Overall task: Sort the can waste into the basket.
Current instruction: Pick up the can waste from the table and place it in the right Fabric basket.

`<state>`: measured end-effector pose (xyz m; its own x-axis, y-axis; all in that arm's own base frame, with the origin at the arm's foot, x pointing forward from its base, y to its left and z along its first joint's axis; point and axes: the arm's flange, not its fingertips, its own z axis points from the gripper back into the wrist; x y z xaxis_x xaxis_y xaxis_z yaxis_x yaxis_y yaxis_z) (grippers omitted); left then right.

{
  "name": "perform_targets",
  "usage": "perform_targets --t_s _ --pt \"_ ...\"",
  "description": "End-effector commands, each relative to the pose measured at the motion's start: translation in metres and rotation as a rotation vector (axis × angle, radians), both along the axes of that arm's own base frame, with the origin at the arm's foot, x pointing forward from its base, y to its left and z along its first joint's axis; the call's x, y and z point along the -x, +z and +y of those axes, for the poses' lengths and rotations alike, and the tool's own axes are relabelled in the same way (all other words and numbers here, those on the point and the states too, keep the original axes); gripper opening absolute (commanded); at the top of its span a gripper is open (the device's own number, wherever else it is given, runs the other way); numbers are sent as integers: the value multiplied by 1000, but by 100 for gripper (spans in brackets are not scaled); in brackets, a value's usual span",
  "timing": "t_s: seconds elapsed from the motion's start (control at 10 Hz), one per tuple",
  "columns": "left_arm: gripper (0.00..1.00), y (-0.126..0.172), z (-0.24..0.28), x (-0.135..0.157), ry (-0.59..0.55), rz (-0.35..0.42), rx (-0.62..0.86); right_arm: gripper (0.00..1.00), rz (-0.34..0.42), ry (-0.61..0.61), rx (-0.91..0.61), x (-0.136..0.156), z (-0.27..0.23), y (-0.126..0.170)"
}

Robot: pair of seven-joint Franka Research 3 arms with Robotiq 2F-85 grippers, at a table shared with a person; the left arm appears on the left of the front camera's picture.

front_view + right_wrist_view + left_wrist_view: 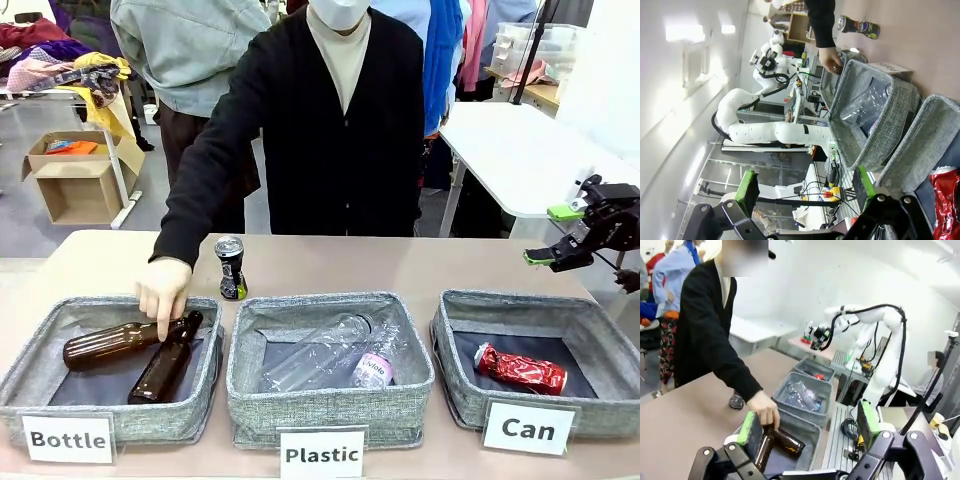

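My right fingers (pixel 555 237) hang spread and empty at 1 o'clock of the basket (pixel 530 303), which holds the red can (pixel 520 368). My left fingers (pixel 807 422) are likewise spread. The black can (pixel 230 267) stands upright on the counter (pixel 400 265), toward 9 o'clock. I judge a mid-body grip best, approached clear of the person's hand (pixel 163 290).

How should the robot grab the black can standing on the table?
Probably around its round middle, coming down from above: the black can stands upright on the table. The person's hand is near its left side, so keep clear there.
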<state>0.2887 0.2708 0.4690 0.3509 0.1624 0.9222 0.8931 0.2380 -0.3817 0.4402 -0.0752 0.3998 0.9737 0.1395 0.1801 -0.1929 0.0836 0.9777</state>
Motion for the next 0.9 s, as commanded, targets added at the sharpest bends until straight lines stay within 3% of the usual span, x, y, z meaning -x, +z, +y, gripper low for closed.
perform_targets --t_s 0.0,0.4,0.5,0.8 --pt "100 -17 4 -13 -15 -14 27 99 -16 5 6 0 1 3" --pt "100 -1 -36 -37 18 28 -56 99 -16 5 6 0 1 3" --pt "100 4 -72 -53 48 62 -170 99 -16 5 6 0 1 3" --pt "100 0 -171 -114 -18 143 -466 99 -16 5 6 0 1 3"
